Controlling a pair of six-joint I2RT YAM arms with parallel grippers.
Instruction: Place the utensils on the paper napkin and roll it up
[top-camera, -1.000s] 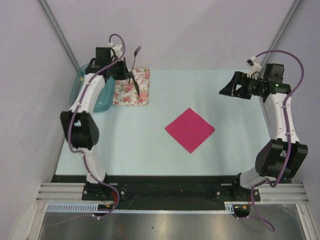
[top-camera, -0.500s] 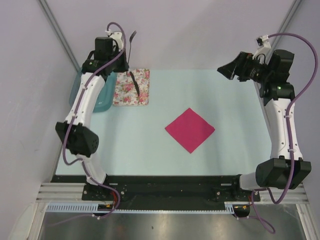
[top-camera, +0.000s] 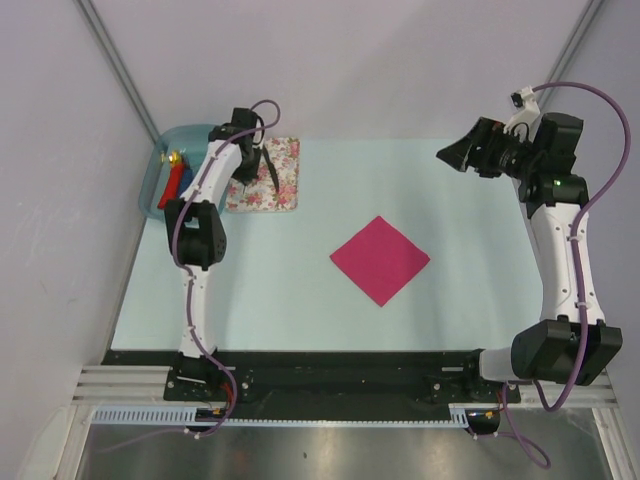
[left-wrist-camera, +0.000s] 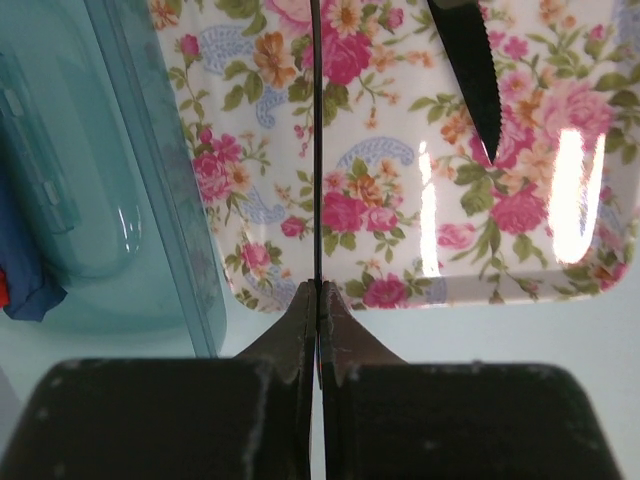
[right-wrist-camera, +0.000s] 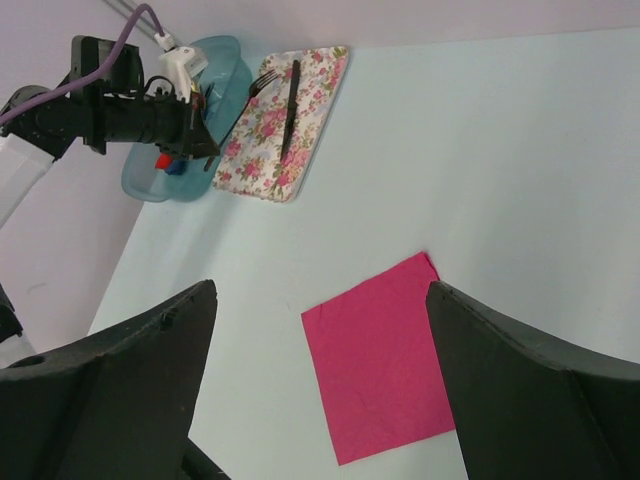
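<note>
My left gripper (left-wrist-camera: 318, 285) is shut on the slim dark fork (left-wrist-camera: 317, 150), seen edge-on over the floral tray (left-wrist-camera: 400, 210). From the right wrist view the fork (right-wrist-camera: 240, 108) slants from that gripper (right-wrist-camera: 203, 143) up to its tines over the tray. The dark knife (left-wrist-camera: 470, 75) lies on the tray beside it, and also shows from above (top-camera: 271, 168). The magenta paper napkin (top-camera: 380, 260) lies flat as a diamond mid-table, bare. My right gripper (top-camera: 452, 155) is open and empty, held high at the back right, looking down on the napkin (right-wrist-camera: 385, 365).
A teal bin (top-camera: 165, 165) stands left of the floral tray (top-camera: 285, 190), holding red and blue rolls (top-camera: 178, 183). Grey walls close in at the back and both sides. The left arm stretches along the table's left side.
My left gripper has come down with the fork from up by the back wall to low over the floral tray, uncovering the teal bin. The right arm rose earlier and now holds still.
</note>
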